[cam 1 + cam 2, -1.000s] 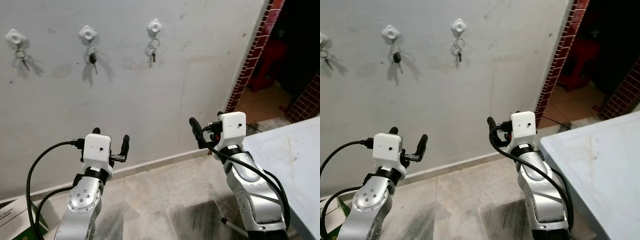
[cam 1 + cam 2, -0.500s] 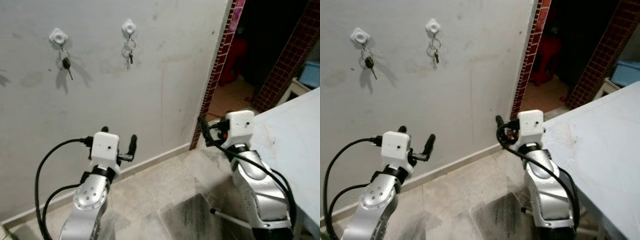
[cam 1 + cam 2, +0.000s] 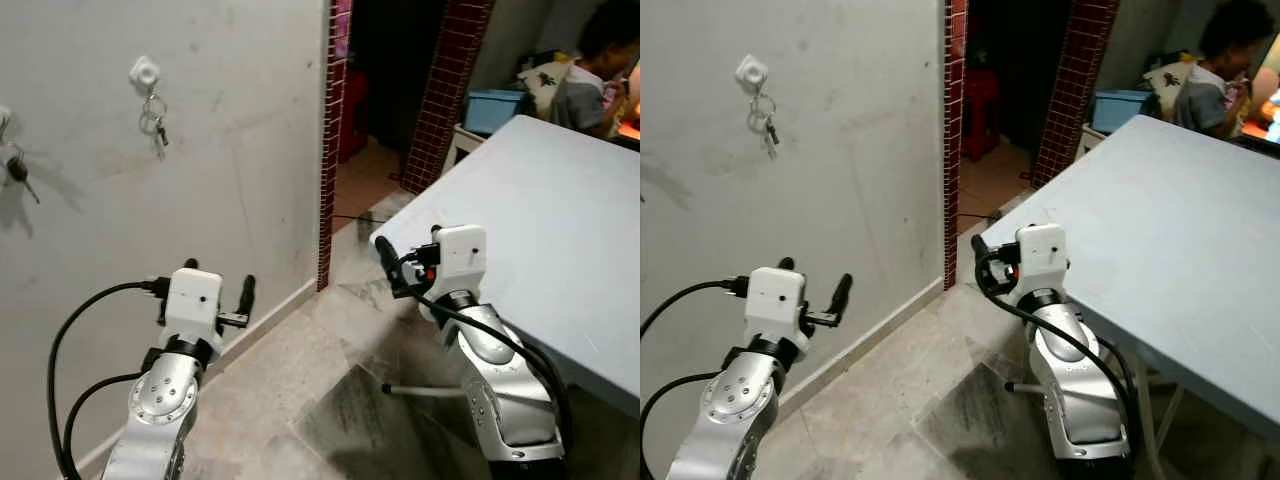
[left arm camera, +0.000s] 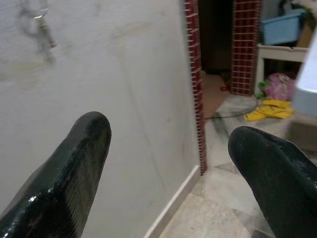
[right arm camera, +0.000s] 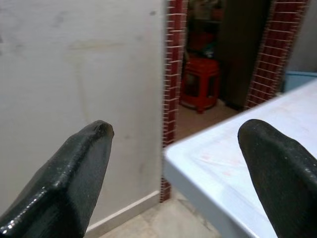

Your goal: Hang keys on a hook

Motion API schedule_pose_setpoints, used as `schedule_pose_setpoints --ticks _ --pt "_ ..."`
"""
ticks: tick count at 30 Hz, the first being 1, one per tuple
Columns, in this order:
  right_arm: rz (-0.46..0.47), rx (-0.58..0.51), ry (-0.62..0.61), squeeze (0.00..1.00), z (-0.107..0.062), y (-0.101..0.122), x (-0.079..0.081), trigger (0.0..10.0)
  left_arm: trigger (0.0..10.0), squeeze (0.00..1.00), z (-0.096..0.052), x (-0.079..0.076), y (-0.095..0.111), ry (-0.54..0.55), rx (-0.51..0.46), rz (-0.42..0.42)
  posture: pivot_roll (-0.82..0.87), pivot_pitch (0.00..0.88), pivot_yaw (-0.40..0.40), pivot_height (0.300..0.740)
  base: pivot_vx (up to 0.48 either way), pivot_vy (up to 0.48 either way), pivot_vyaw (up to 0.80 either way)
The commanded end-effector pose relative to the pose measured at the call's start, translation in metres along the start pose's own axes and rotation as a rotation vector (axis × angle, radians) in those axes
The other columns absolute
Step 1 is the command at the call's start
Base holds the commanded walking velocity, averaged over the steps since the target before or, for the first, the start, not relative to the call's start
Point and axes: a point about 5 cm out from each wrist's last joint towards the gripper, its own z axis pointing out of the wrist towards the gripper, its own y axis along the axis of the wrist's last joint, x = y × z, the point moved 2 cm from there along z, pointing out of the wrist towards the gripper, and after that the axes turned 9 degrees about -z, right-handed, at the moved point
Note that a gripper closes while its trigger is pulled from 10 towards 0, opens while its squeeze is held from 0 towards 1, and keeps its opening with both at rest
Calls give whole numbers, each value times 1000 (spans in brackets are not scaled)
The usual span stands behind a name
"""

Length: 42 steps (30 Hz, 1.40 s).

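Grey plaster wall [image 3: 230, 150] carries a white hook [image 3: 145, 71] with keys [image 3: 152, 122] hanging from it, well above the left gripper [image 3: 218, 293], whose jaws stand wide apart and empty. Right of the hook, a brick doorway [image 3: 335, 140] opens. Beyond it the right gripper [image 3: 405, 262], jaws also spread and empty, hovers by the desk [image 3: 540, 200] corner.

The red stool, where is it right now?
The red stool stands inside the dark doorway, between the brick pillars, beyond the table corner.
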Motion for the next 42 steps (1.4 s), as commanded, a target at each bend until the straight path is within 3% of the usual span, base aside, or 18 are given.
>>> schedule_pose_setpoints --ticks 1,15,29,42 --pt "-12 6 -20 0 -2 -1 -6 10000 10000 0 1 -8 1 -35 -3 0 78 0 41 740 0 0 -763" --pt "-16 9 -33 0 -3 -1 -10 10000 10000 0 3 -13 1 -51 -7 23 67 0 43 740 0 0 -761" --pt "-19 10 -37 0 -3 0 -11 10000 10000 0 3 -13 1 -75 -3 -39 61 0 39 740 0 0 -764" --pt "-35 7 -37 0 -3 1 -13 10000 10000 0 4 -17 1 -100 1 -80 51 0 34 740 0 0 -69"
